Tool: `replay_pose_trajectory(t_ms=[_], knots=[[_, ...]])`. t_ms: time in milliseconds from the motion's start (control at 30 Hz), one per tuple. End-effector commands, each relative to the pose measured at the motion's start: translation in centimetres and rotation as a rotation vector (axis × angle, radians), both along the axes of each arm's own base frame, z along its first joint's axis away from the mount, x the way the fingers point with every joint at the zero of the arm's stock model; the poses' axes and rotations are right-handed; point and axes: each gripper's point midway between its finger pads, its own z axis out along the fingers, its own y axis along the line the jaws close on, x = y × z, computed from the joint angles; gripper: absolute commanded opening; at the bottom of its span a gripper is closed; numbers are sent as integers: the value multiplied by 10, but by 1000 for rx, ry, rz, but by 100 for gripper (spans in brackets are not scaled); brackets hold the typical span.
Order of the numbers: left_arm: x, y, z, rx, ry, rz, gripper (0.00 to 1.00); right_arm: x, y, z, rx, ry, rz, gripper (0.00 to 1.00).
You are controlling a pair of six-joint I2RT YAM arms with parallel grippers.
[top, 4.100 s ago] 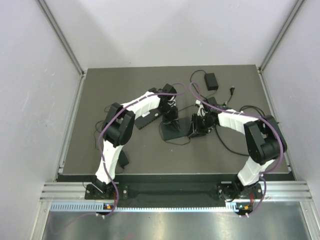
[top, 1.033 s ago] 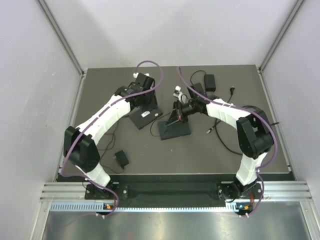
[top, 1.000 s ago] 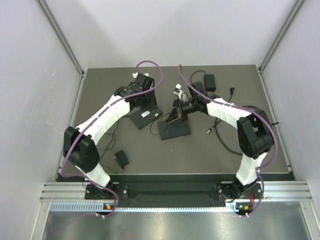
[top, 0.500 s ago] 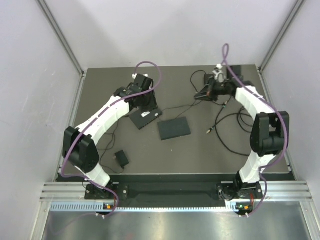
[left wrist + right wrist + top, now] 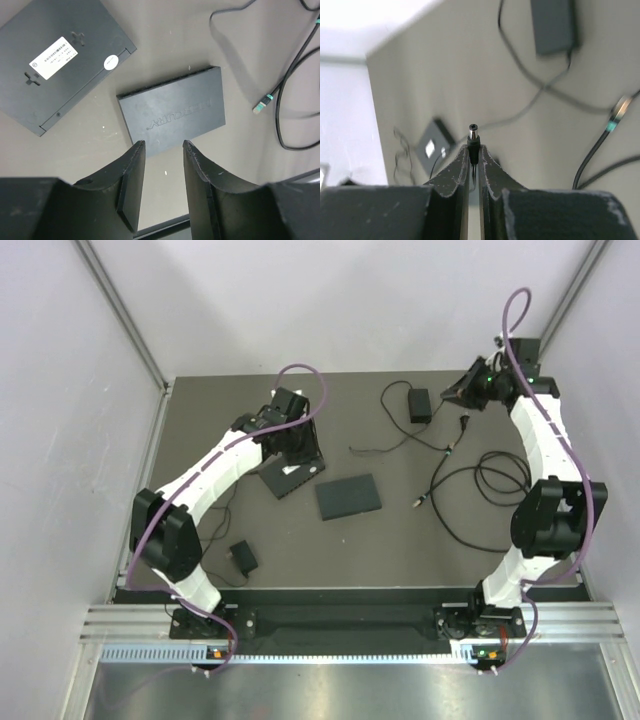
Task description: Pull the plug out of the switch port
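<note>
The flat black switch point(image 5: 348, 496) lies mid-table with no cable in it; it also shows in the left wrist view point(image 5: 172, 110). My right gripper point(image 5: 460, 393) is raised at the back right, far from the switch. It is shut point(image 5: 474, 150) on a black barrel plug point(image 5: 473, 136) whose metal tip sticks out past the fingertips. The plug's thin cable point(image 5: 395, 445) trails across the mat. My left gripper point(image 5: 298, 448) hovers above the table, open and empty point(image 5: 163, 146), over the white-labelled box.
A second black box with white labels point(image 5: 290, 472) lies upside down left of the switch point(image 5: 55, 60). A power adapter point(image 5: 420, 403) sits at the back. A looped network cable point(image 5: 485, 475) with a teal-tipped connector point(image 5: 261, 104) lies right. A small black adapter point(image 5: 240, 558) sits front left.
My right gripper has swung from the switch at mid-table up to the back right corner with the plug in it; the cable has left the switch. The left arm has risen and shifted.
</note>
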Motion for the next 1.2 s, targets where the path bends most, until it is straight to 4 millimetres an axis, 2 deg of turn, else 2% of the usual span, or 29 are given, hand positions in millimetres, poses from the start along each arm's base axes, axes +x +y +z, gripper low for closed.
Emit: replay_pose_trajectory(t_ms=[0,67,100,133,167,200,233,267,300,333,433,500,567,600,667,733,800,1000,1033,1067,1133,1167], knots=[[3,-4,9,-26,-26,-32,42,29,-35,77,-67,-216,-155,1],[-1,-1,6,-18,-17,-36,42,41,-46,81,-97,-231,-194,1],[-2,1,5,-16,-10,-34,42,47,-51,93,-107,-261,-210,1],[-3,1,4,-14,-4,-36,42,55,-58,88,-121,-257,-223,1],[-3,3,4,-10,-4,-33,42,62,-67,96,-153,-285,-242,2],[-1,4,6,-10,-6,-30,42,68,-73,91,-173,-284,-250,3],[-2,6,6,2,0,-28,42,79,-82,71,-193,-249,-263,3],[-2,8,8,6,-3,-26,42,86,-91,69,-215,-247,-275,3],[-1,10,10,8,-7,-24,42,89,-97,53,-217,-201,-279,3],[-3,13,11,21,-6,-23,42,96,-109,28,-215,-149,-292,3],[-6,20,14,39,-12,-10,42,101,-119,-7,-213,-76,-302,4],[-10,27,8,40,4,4,43,100,-120,-28,-224,-32,-296,5],[-13,27,3,21,29,2,45,97,-122,-58,-238,39,-290,8],[-16,29,-5,21,62,11,45,95,-125,-76,-242,86,-291,9],[-23,36,-20,39,148,23,45,87,-125,-100,-243,166,-287,11],[-27,43,-28,62,206,46,45,85,-121,-107,-236,187,-270,14],[-30,47,-37,75,248,56,44,84,-115,-107,-243,185,-247,21],[-33,41,-45,33,276,61,45,74,-100,-99,-246,186,-191,44],[-34,40,-47,29,286,63,45,71,-98,-97,-250,189,-183,45],[-35,39,-52,29,303,64,45,64,-93,-97,-253,207,-169,47],[-36,37,-55,18,322,72,45,57,-75,-76,-258,163,-129,50],[-36,36,-58,13,331,71,45,49,-65,-80,-255,170,-100,50]])
